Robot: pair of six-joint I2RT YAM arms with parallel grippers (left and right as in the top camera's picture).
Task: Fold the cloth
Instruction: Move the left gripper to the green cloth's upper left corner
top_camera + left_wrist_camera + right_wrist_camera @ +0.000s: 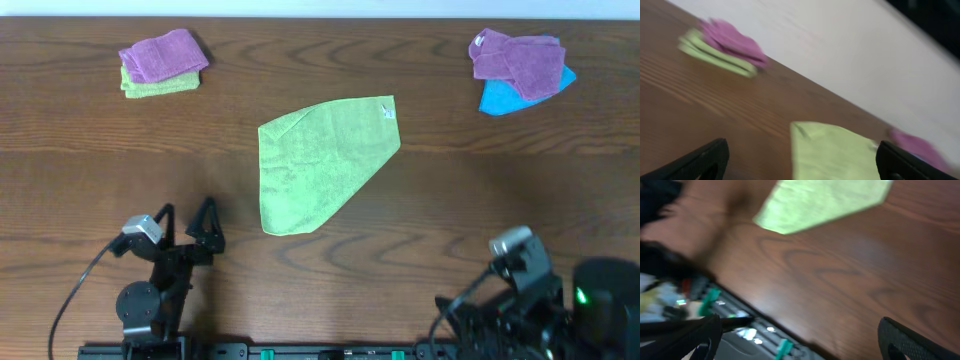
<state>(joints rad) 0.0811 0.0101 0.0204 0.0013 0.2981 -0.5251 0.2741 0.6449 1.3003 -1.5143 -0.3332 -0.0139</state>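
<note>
The lime-green cloth [320,162] lies on the table's middle, folded over into an irregular four-sided shape, with its small white tag [386,111] at the far right corner. It also shows in the left wrist view [832,155] and in the right wrist view [825,202]. My left gripper [187,225] is open and empty near the front left, well short of the cloth's near corner. My right gripper [797,337] is open and empty at the front right, over the table's front edge.
A purple towel on a paler yellow-green folded towel [160,65] sits at the back left. Purple towels on a blue one [522,68] sit at the back right. The mounting rail [747,330] with green clips runs along the front edge.
</note>
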